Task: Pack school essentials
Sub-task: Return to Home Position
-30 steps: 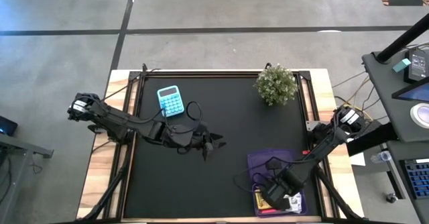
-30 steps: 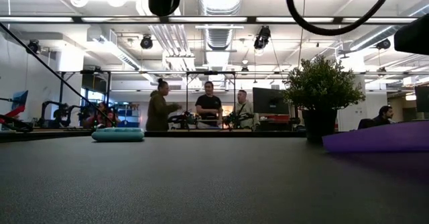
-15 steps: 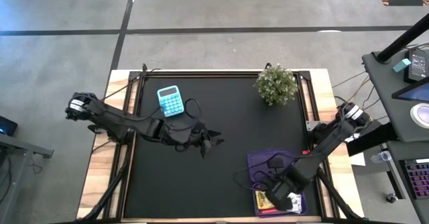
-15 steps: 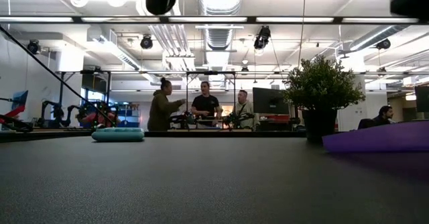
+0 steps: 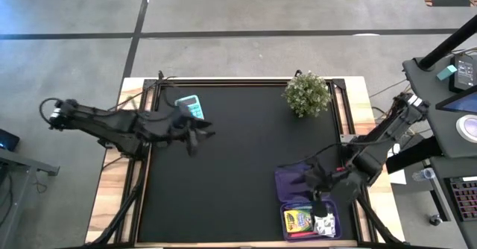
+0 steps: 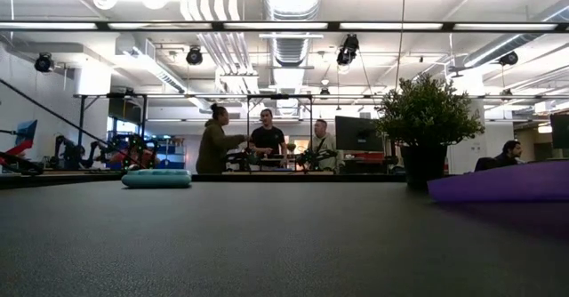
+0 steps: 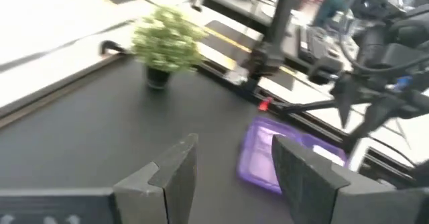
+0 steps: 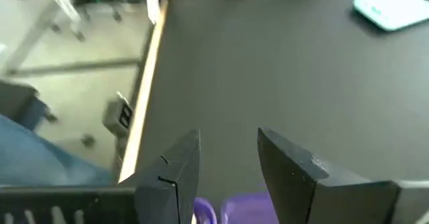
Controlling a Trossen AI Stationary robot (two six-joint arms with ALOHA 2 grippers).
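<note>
A translucent purple case [image 5: 298,183] lies open at the table's near right. In it lie a yellow-green crayon box [image 5: 297,221] and a white-and-red packet [image 5: 325,224]. My right gripper [image 5: 311,190] hangs open and empty over the case's far half; its wrist view [image 8: 228,163] shows purple plastic [image 8: 248,205] just below the fingers. My left gripper [image 5: 197,139] is open and empty above the table's far left, near a teal calculator [image 5: 191,104]. Its wrist view [image 7: 231,163] looks toward the case [image 7: 265,153]. Scissors and pens do not show.
A bushy potted plant [image 5: 307,94] stands at the far right, behind the case. The teal calculator lies flat at the far left, partly under my left arm. The black mat [image 5: 246,167] between the arms is bare. People stand in the room beyond the table [image 6: 267,141].
My left gripper has drawn back from the table's middle toward the left and far edges. My right gripper has gone up and toward the far edge, off the case's near end, so the crayon box and packet now show.
</note>
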